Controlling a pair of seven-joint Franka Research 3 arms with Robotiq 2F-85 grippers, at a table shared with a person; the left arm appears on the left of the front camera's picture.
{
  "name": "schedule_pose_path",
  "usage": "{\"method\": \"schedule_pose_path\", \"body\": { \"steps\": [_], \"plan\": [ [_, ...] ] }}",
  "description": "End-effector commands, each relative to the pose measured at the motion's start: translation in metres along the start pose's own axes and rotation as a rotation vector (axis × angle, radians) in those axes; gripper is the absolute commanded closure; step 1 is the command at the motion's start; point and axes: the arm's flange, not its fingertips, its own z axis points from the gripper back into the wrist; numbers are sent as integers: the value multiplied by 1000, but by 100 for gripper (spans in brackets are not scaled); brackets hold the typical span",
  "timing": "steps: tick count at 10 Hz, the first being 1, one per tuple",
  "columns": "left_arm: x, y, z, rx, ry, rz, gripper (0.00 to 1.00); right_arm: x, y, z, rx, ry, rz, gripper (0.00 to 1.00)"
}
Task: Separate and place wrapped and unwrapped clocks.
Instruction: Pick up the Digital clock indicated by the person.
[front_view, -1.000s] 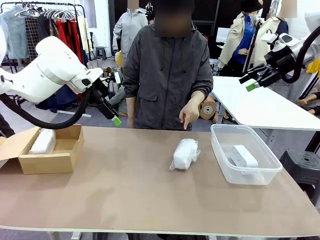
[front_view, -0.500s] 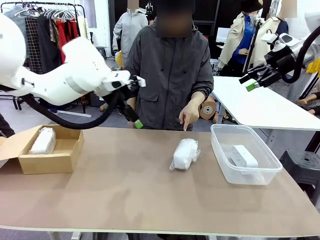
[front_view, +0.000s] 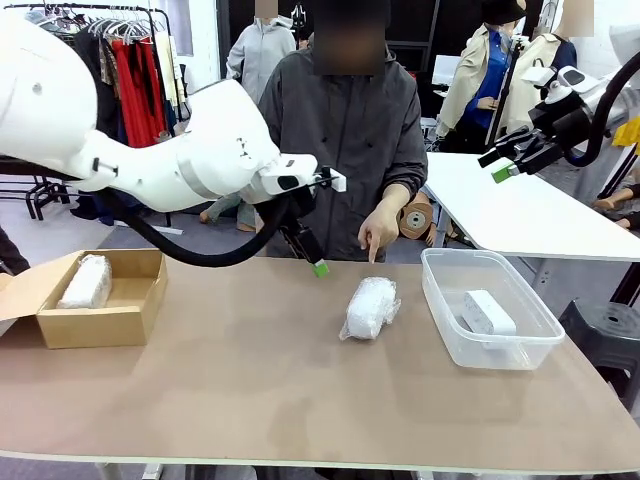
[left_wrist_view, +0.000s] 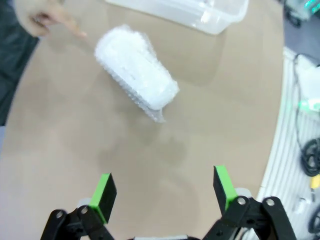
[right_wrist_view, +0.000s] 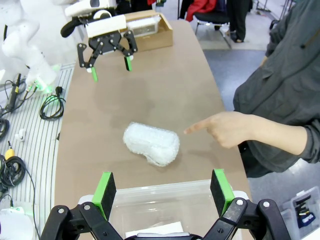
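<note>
Both my grippers stand open and empty: left gripper (front_view: 318, 266) above the table (front_view: 250, 400), right gripper (front_view: 500, 165) raised. One wrapped clock (front_view: 370, 306) lies mid-table, another in the cardboard box (front_view: 100, 325); the bare clock (front_view: 488, 312) sits in the tub (front_view: 440, 320).

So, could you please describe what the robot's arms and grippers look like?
Both arms are glossy white with rounded shells, and a black cable loops under the left arm. The left gripper and right gripper are black linkages with bright green rectangular pads.
</note>
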Motion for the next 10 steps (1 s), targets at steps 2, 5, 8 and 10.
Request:
{"method": "schedule_pose_path", "body": {
  "steps": [2,5,8,10],
  "plan": [
    [29,22,-23,9,66,-6,0,2,1,1,-5,2,4,0],
    [53,57,-48,77,109,58,0,2,1,1,-5,2,4,0],
    [41,58,-52,71,81,34,0,2,1,1,-5,2,4,0],
    [41,58,-52,71,81,34,0,2,1,1,-5,2,4,0]
  ]
}}
